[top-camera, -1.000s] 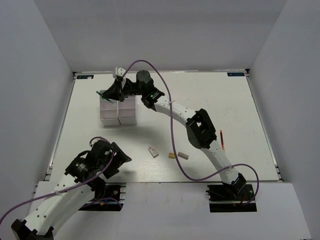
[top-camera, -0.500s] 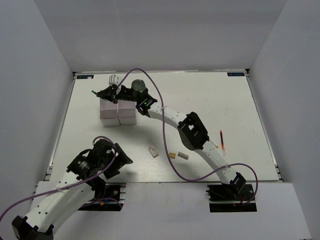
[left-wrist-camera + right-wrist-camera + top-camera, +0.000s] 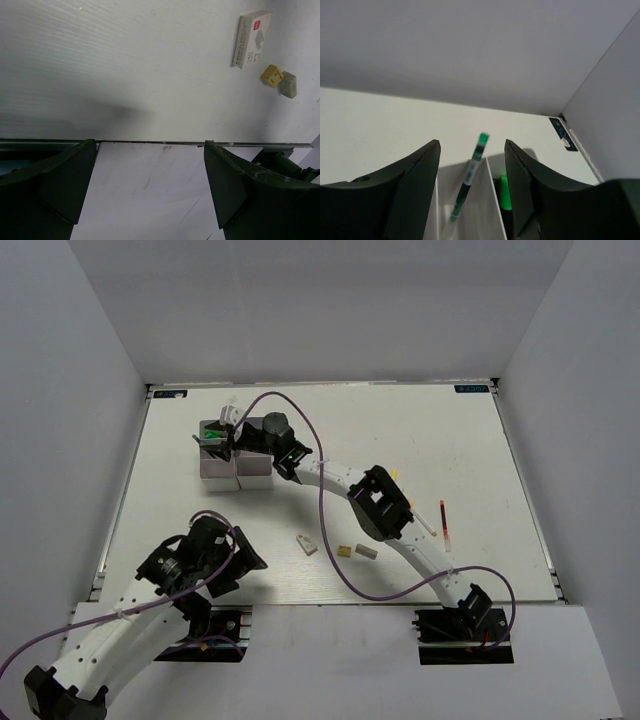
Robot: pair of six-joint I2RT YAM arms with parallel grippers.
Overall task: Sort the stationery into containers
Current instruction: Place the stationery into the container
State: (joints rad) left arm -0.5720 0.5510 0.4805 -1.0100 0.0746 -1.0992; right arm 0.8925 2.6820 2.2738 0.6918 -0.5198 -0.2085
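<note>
Plain white tabletop [image 3: 450, 440]. Right claw [image 3: 472, 147] hangs jaws apart over the divided white plastic tray [image 3: 490, 210], thin green-capped black pen [image 3: 468, 177] leaning inside, untouched. Small white, yellow and grey eraser blocks [image 3: 343, 551] lie nearside of the tray, nearest the wide-open left claw [image 3: 150, 150].

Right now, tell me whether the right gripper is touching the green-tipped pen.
Apart. The right wrist view shows the green-tipped pen standing between the open fingers of the right gripper, with a clear gap on each side.
</note>
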